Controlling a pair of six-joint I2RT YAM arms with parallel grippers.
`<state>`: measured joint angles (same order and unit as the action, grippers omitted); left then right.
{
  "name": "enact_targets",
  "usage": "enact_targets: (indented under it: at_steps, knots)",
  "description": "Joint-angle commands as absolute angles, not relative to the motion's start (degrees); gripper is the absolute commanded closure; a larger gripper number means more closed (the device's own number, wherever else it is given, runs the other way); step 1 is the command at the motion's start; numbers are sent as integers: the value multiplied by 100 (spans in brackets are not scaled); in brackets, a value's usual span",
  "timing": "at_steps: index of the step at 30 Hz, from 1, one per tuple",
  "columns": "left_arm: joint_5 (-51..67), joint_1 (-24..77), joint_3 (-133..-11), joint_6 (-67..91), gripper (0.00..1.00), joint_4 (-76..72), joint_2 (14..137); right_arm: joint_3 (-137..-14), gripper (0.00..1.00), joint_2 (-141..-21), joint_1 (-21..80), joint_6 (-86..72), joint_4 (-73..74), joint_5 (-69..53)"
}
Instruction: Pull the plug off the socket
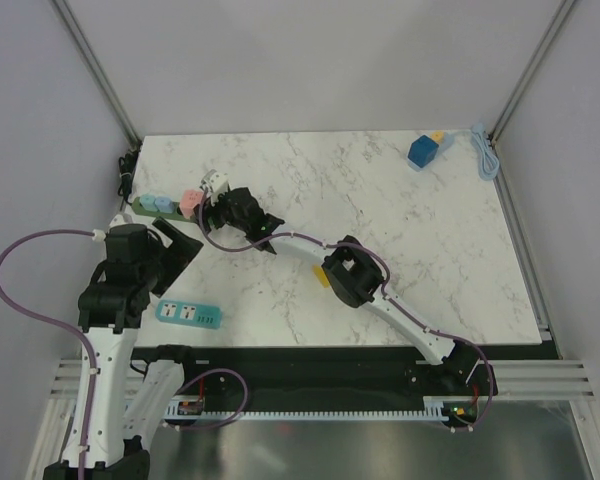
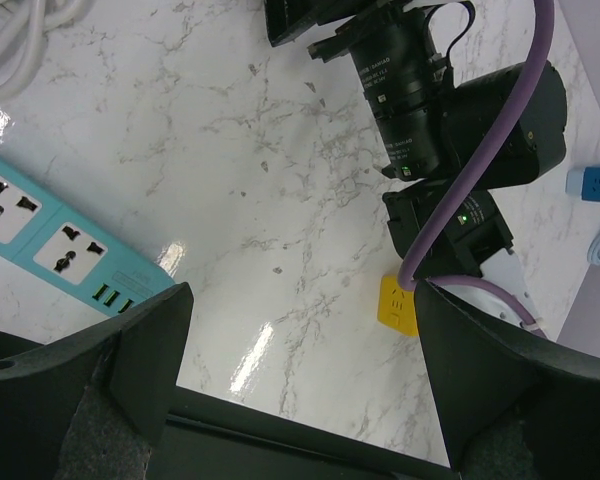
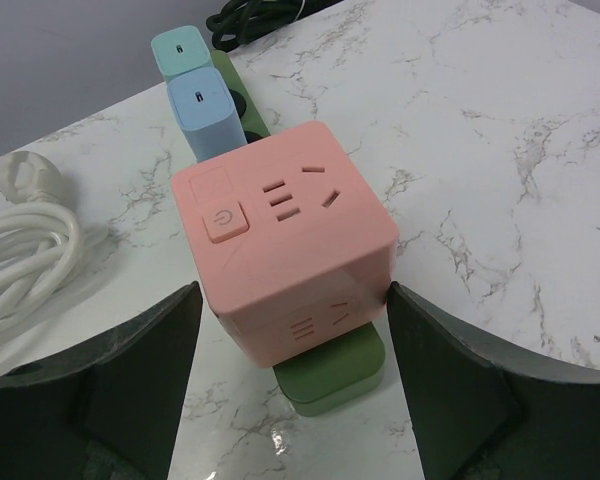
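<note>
A pink cube plug [image 3: 285,240] sits plugged into the near end of a green socket strip [image 3: 335,375], with a blue plug [image 3: 208,115] and a teal plug [image 3: 180,52] behind it. In the top view the strip [image 1: 140,208] lies at the table's far left with the pink cube [image 1: 191,201] on it. My right gripper [image 1: 218,210] is open and straddles the cube [image 3: 292,330]. One finger [image 3: 450,370] is at the cube's corner; the other finger [image 3: 130,380] stands apart. My left gripper [image 1: 185,250] is open and empty over bare marble [image 2: 300,370].
A teal power strip [image 1: 189,313] lies near the front left edge, also in the left wrist view [image 2: 60,245]. A yellow adapter [image 2: 398,303] lies under the right arm. A coiled white cable [image 3: 25,250] lies beside the green strip. A blue cube [image 1: 423,150] and a cable [image 1: 485,150] sit far right.
</note>
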<state>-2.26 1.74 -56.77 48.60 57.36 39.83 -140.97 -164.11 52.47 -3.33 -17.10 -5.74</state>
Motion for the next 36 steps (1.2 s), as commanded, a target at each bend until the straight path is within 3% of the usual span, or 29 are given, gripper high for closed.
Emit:
enact_targets:
  at_steps: [1,11,17,20,26,30,32,36]
  knots:
    - [-70,185,-5660,4931,2,5511,3999,-14423,17,-16488,5370,-54,-2056,-598]
    - [-26,185,-5730,4913,2,5502,3981,-14528,5,-16559,5361,369,-2065,-615]
    - [-26,185,-5739,4896,2,5458,4034,-14537,12,-16594,5370,378,-2144,-624]
    - [-26,185,-5739,4887,2,5458,4052,-14537,19,-16585,5361,387,-2153,-659]
    - [-26,185,-5722,4869,2,5423,4087,-14274,44,-16392,5370,474,-2101,-940]
    - [105,185,-5713,4878,2,5423,4043,-13861,70,-16015,5379,519,-2118,-1063]
    - [123,193,-5713,4878,2,5423,4025,-13546,75,-15865,5370,484,-2180,-1125]
    - [132,185,-5722,4852,2,5440,4008,-12895,100,-15286,5370,396,-2285,-1178]
